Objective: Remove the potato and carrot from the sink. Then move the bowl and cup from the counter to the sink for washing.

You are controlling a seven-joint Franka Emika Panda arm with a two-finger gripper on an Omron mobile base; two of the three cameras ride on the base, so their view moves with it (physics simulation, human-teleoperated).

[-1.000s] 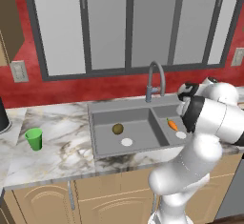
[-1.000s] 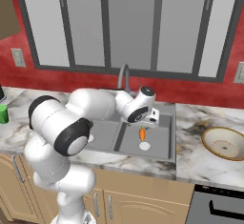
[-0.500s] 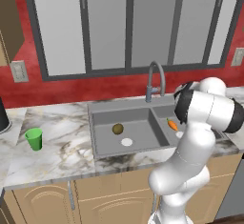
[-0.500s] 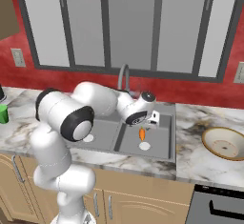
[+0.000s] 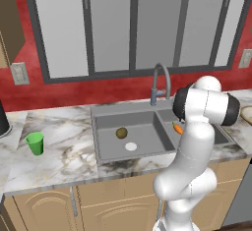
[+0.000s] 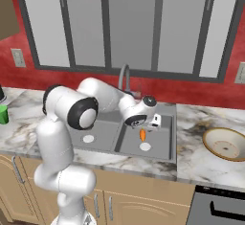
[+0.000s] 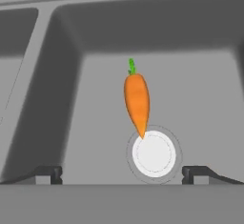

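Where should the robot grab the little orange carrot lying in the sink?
Probably across the carrot's thick upper half, just below its green top, coming straight down from above. It lies flat on the sink floor, its pointed tip reaching the white drain, and the open hand already spans it.

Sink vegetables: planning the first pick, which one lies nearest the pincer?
The carrot, in the sink's basin right below the open pincer; the potato sits in the other basin.
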